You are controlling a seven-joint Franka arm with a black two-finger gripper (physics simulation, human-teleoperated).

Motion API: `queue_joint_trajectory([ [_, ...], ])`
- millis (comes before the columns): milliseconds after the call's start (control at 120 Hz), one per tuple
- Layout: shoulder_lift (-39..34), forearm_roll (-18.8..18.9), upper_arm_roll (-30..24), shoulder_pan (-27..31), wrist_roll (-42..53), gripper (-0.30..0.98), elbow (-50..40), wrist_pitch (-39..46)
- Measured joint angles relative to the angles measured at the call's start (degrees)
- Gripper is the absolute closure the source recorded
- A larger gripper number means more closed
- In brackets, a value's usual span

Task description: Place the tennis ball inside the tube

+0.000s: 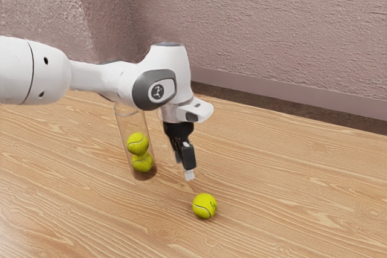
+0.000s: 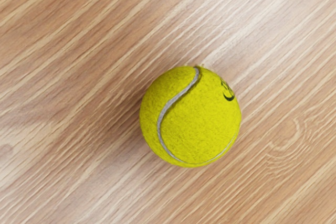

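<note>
In the exterior view my black gripper (image 1: 188,172) points down above the table, a little up and to the left of the loose tennis ball (image 1: 205,206), and does not touch it. Whether it is open or shut cannot be made out. The same yellow-green tennis ball (image 2: 190,117) lies on bare wood near the middle of the wrist view, its pale seam curving over it. A clear tube (image 1: 123,126) stands farther to the exterior view's left, with two tennis balls (image 1: 138,144) stacked inside it.
The wooden table (image 1: 290,179) spreads around the ball and tube. My arm's white forearm passes in front of the tube's mouth. A rough pinkish wall (image 1: 278,28) rises beyond the table's far edge.
</note>
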Motion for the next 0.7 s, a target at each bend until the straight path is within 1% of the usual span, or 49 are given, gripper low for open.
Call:
queue_joint_trajectory([
  [108, 2.3, -2.4, -1.2, 0.0, 0.2, 0.0, -2.7, 6.4],
  [208, 4.3, -3.7, -2.5, -0.1, -0.2, 0.0, -3.4, 10.8],
  [342, 7.0, -4.3, -2.8, 0.2, -0.8, 0.0, -4.7, 14.6],
  [550, 10.6, -4.6, -2.7, 0.5, -1.6, 0.0, -4.6, 18.3],
  [700, 10.3, -4.6, -2.5, 0.3, -2.0, 0.12, -5.1, 19.8],
])
